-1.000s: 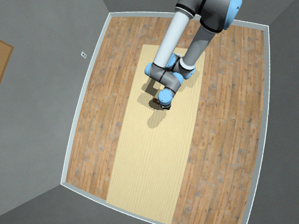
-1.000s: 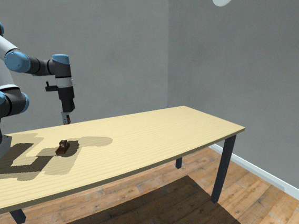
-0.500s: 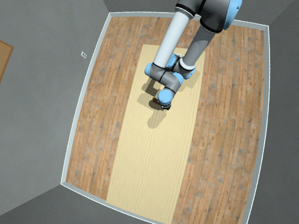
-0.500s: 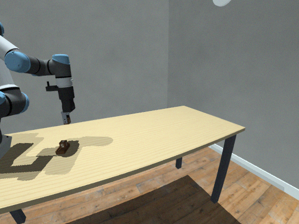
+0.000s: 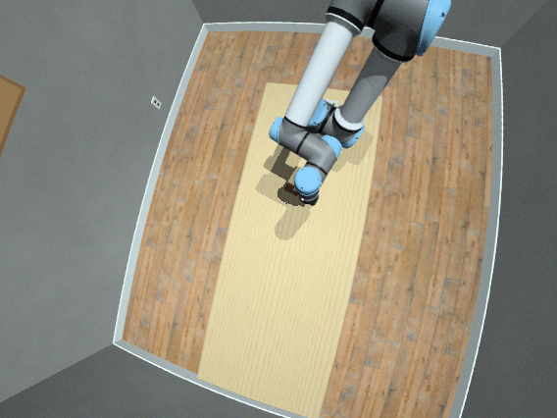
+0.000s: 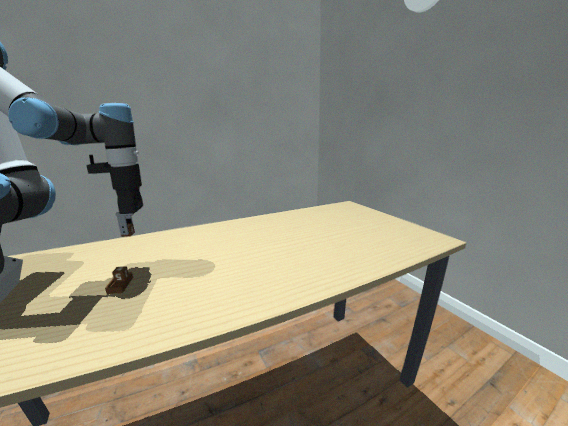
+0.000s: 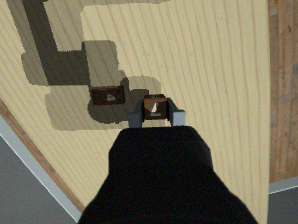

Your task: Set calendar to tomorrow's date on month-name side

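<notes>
A grey and blue six-joint robot arm reaches over a long pale wooden table in a grey-walled room with a plank floor. Its black two-finger gripper points straight down and hangs well above the table top. The fingers pinch a small dark brown wooden cube between them; in the wrist view the cube fills the gap between the two grey fingertips, and its visible face carries a pale digit too blurred to read.

Below, on the table, sits a dark brown wooden calendar tray, resting flat in the arm's shadow. A second brown cube stands in the tray, toward one end; in the exterior view its white digit looks like a 5, though it is small. In the wrist view the tray's contents show a faint 4 on top. The lifted cube is apart from the tray, higher and slightly to one side. From the top view the wrist hides most of the tray.
</notes>
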Available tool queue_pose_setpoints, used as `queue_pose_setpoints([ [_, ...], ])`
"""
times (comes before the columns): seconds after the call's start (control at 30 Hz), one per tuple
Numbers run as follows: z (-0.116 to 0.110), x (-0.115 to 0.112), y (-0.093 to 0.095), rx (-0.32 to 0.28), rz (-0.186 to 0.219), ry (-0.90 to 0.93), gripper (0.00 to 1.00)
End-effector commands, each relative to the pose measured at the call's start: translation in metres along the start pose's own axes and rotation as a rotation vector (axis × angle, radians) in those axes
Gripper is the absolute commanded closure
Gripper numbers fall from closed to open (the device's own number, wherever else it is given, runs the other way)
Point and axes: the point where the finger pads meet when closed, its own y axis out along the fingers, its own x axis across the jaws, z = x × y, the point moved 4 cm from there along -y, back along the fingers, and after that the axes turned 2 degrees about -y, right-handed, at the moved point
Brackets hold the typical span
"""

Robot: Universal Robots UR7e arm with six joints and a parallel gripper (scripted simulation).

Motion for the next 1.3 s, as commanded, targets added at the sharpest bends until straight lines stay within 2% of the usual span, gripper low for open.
queue_pose_setpoints([
  [0.0,0.0,0.0,0.0,-0.001,0.0,0.0,0.43],
  [0.5,0.0,0.0,0.008,-0.002,0.009,0.006,0.43],
  [1.0,0.001,0.0,0.065,-0.002,0.009,0.006,0.43],
  [1.07,0.001,0.0,0.065,-0.002,0.009,0.006,0.43],
  [1.27,0.001,-0.001,0.083,-0.002,0.009,0.006,0.43],
])
